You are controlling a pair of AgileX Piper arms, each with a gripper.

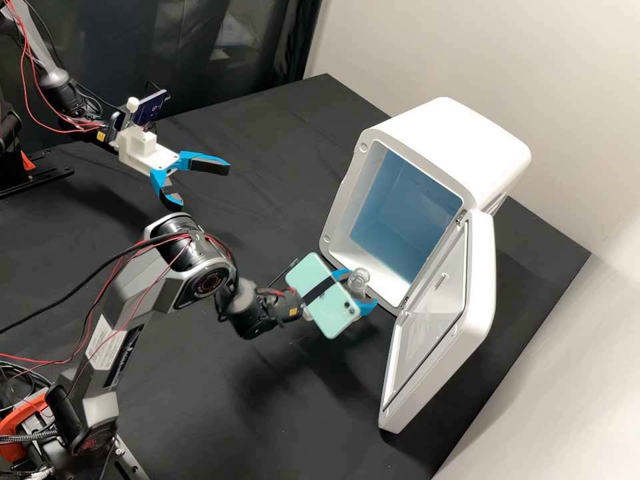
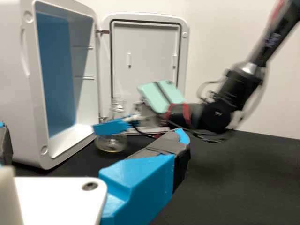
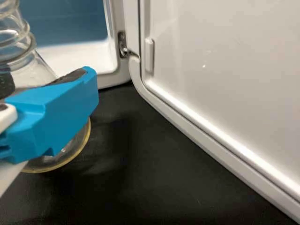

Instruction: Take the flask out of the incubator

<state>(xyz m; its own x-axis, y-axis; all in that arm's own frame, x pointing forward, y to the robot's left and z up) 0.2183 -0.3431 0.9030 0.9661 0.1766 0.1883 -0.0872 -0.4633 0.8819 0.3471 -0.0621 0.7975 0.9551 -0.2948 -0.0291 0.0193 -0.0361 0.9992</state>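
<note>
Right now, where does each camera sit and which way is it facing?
High view: fixed off the arms, looking down on the bench, left gripper, right gripper, open incubator.
Left wrist view: on the left arm, facing the incubator's door; own blue fingers in front.
Right wrist view: on the right arm, close on the flask; own finger.
Shared: all show the flask in the right gripper.
</note>
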